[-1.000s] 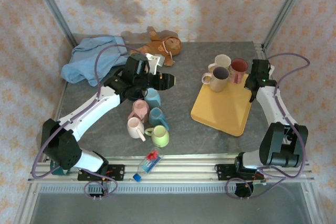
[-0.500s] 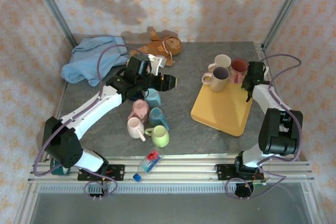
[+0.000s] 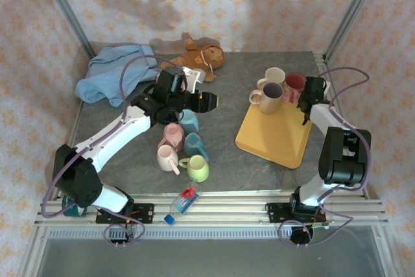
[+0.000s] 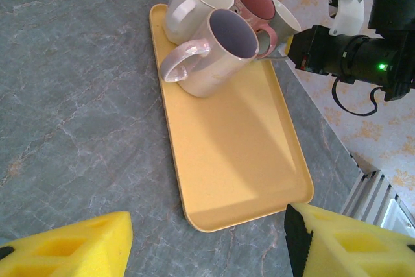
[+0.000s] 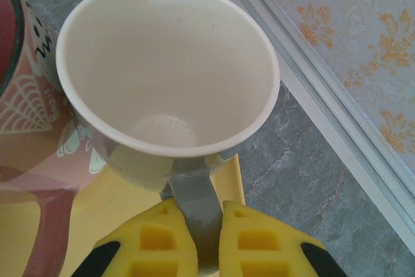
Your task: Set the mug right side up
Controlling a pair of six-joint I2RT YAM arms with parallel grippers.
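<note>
My right gripper [image 5: 198, 215] is shut on the grey handle of a pale mug [image 5: 168, 63], whose mouth faces up. The mug sits at the far right corner of the yellow tray [image 3: 275, 141], beside a red mug [image 3: 296, 82]. In the left wrist view the held mug [image 4: 286, 21] shows behind the red one. My right gripper [image 3: 306, 98] is at the tray's right edge. My left gripper [image 3: 206, 100] hangs open and holds nothing, high over the table, beyond and to the right of several small mugs [image 3: 189, 120] at left of centre.
A cream mug [image 3: 273, 77] and a beige mug [image 3: 271, 97] stand upright on the tray. A blue cloth [image 3: 110, 72] and a plush toy [image 3: 201, 56] lie at the back left. A small bottle [image 3: 183, 200] rests on the front rail.
The right arm has folded in, carrying its gripper and the mug slightly left toward the red mug. The left gripper has barely moved.
</note>
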